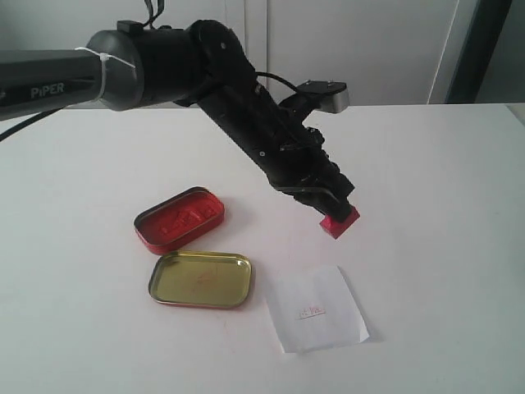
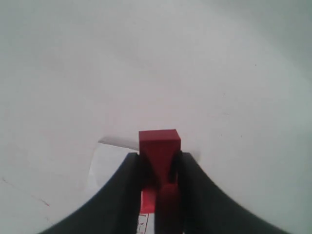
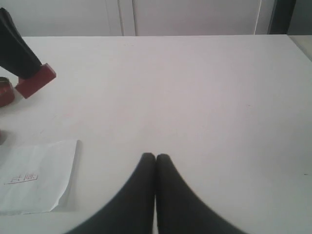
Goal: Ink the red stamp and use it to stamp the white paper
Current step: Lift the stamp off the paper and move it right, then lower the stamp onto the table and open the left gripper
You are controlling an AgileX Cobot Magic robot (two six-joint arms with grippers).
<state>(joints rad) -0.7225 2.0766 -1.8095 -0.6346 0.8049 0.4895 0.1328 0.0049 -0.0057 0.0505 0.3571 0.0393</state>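
Note:
My left gripper (image 1: 330, 205) is shut on the red stamp (image 1: 339, 220), holding it tilted in the air above the table, just beyond the white paper (image 1: 316, 309). The paper lies flat and bears a small red printed mark (image 1: 311, 313). In the left wrist view the stamp (image 2: 159, 146) sits clamped between both dark fingers, with the paper (image 2: 109, 163) below. The right wrist view shows the stamp (image 3: 35, 80) at far left and the paper (image 3: 34, 175) nearby. My right gripper (image 3: 155, 157) is shut and empty, low over bare table.
A rounded rectangular red tin with a red ink pad (image 1: 180, 218) lies left of the stamp. A gold tin (image 1: 201, 279) lies in front of it, beside the paper. The white table (image 1: 435, 205) stretches to the right; a wall stands behind.

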